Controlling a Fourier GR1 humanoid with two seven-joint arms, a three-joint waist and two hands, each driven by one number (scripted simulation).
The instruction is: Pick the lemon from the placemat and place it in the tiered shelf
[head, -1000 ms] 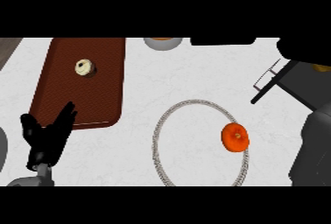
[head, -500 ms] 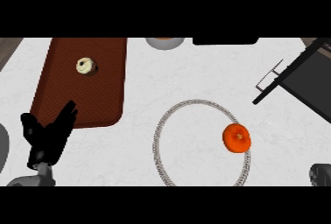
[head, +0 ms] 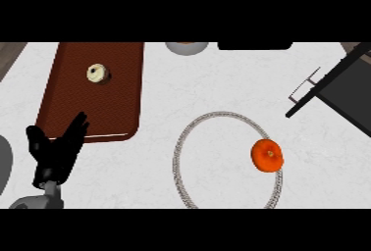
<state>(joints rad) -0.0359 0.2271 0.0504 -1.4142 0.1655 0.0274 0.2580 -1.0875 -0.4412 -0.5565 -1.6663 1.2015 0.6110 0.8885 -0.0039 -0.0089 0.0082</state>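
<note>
Fingers straight and pointing up, our black left hand (head: 56, 149) rests open at the lower left of the head view, grasping nothing, its fingertips just overlapping the near edge of the long brown tray; we judge it is parked there only to stay out of the way. Our right hand does not show at all, so we cannot say what it is doing. On the far part of that tray sits a small pale yellow round cake (head: 98, 73), lying alone with bare tray all round it, well apart from the left hand, which we think leaves it easy to approach from above. It looks cream-coloured rather than bright, with a darker spot at its middle, so it may be a cupcake seen from above, though we cannot tell for sure. Further right, at the far edge, shows part of a grey round bowl (head: 187, 47). Nearer us lies a thin grey rope-like ring (head: 181, 147) on the white marbled counter (head: 217, 83), with a flattened orange round fruit (head: 267, 155) resting on its right side; the ring is the rim of the placemat, but the fruit does not belong to the task. At the far right, the black-framed tiered shelf (head: 340, 86) reaches in from the edge, and no lemon is left on the placemat, so we judge it has already been put in the shelf.
</note>
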